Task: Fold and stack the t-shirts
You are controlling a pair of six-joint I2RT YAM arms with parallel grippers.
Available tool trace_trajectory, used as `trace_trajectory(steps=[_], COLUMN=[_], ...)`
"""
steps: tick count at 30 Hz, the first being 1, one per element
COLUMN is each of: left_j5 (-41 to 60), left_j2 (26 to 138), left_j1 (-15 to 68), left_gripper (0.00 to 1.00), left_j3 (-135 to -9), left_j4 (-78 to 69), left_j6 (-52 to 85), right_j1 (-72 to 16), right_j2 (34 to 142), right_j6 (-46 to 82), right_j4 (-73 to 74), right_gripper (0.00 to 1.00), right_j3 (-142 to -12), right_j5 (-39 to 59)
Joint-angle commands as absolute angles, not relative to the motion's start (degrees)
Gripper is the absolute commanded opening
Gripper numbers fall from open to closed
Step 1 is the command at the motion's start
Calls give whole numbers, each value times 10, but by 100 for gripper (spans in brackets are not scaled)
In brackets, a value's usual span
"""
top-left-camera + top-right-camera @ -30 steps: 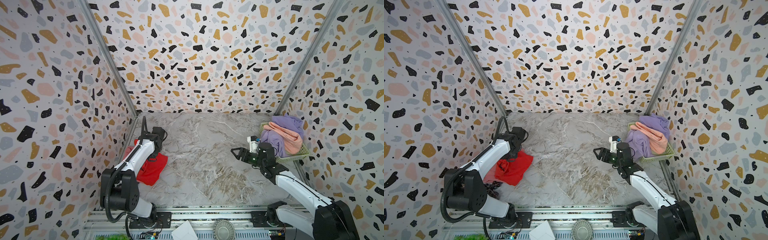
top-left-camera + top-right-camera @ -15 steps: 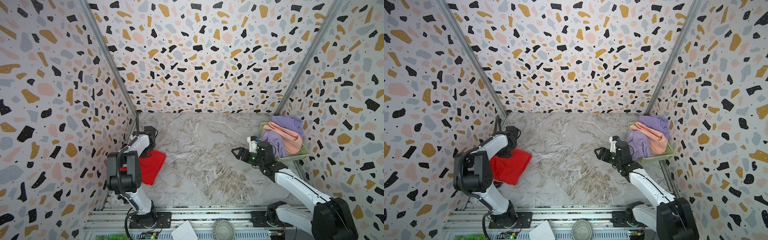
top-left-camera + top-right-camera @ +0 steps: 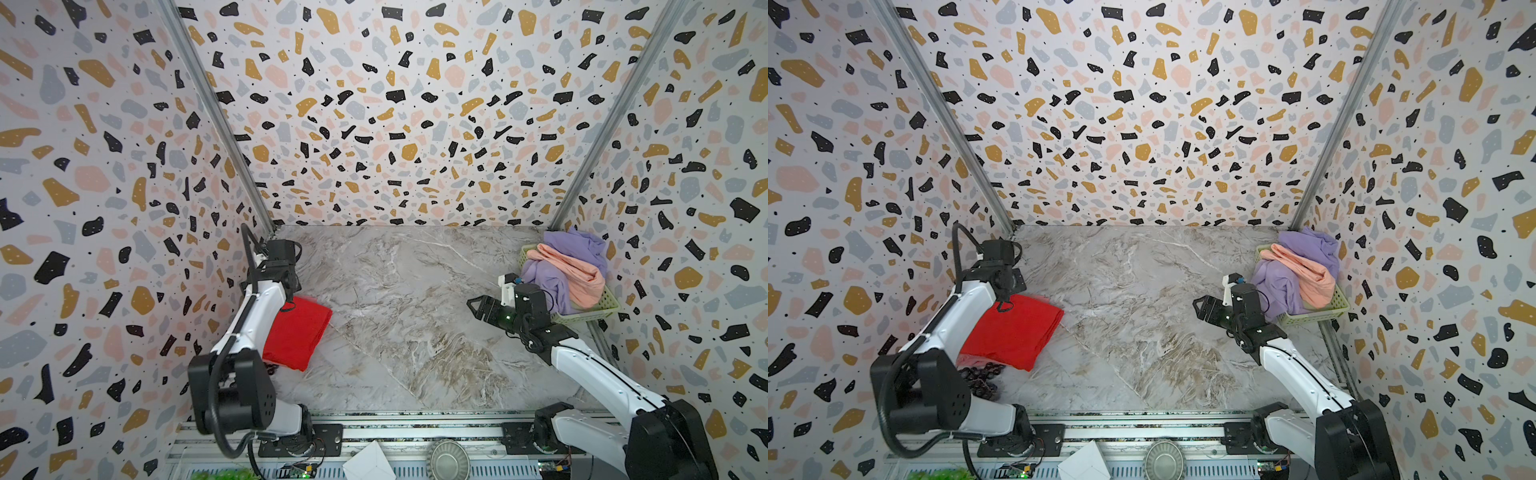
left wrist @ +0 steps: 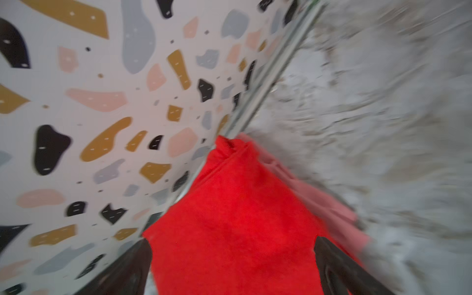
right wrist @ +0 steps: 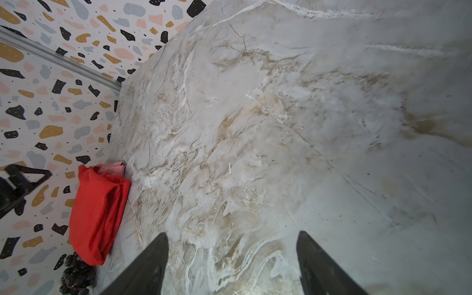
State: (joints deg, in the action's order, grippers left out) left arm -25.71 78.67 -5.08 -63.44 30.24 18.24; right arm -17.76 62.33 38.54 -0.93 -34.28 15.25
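A folded bright red t-shirt (image 3: 297,332) (image 3: 1017,328) lies by the left wall. It rests on a dusty rose pink t-shirt (image 4: 329,204) (image 5: 112,169), of which only an edge shows. My left gripper (image 4: 231,245) (image 3: 1000,303) hovers over the red shirt's far end. It is open, with its jaws wide apart and clear of the cloth. A lavender t-shirt (image 3: 544,278) and a peach t-shirt (image 3: 577,274) are heaped loosely in the basket. My right gripper (image 3: 478,307) (image 5: 233,237) is open and empty above bare table, just left of the basket.
A pale green lattice basket (image 3: 598,309) stands against the right wall. A bunch of dark grapes (image 3: 982,378) (image 5: 76,273) lies at the near end of the red shirt, close to the left arm's base. The marble table (image 3: 407,316) is walled on three sides.
My left gripper has opened and let go of the red t-shirt, which now lies flat and folded instead of bunched. The left arm swung back toward the wall. The right arm barely moved.
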Motion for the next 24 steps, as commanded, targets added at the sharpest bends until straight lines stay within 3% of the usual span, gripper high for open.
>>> trace_trajectory(steps=[1,5,7,16,24], left_j5=[-23,119,141,-48,-126], left_j2=[730,703,689,662,642], left_j1=[-50,-49,-43,-12,-12], left_gripper=[100,100,100,100,100], left_j3=[-603,-589,-567,-461,-280], left_j4=[159,79,15,-155,-385], left_j6=[211,241,245,134,35], right_j1=[-170,-154,-141,-19,-22], right_j2=[588,562,553,556,611], right_j6=[335,263,229,165,75], right_j4=[-37,-55,-49,87,261], right_gripper=[81,92,96,99,99], right_j3=[-391,-436,-452,-411,-302], right_j5=[92,2,-39,-106,-111])
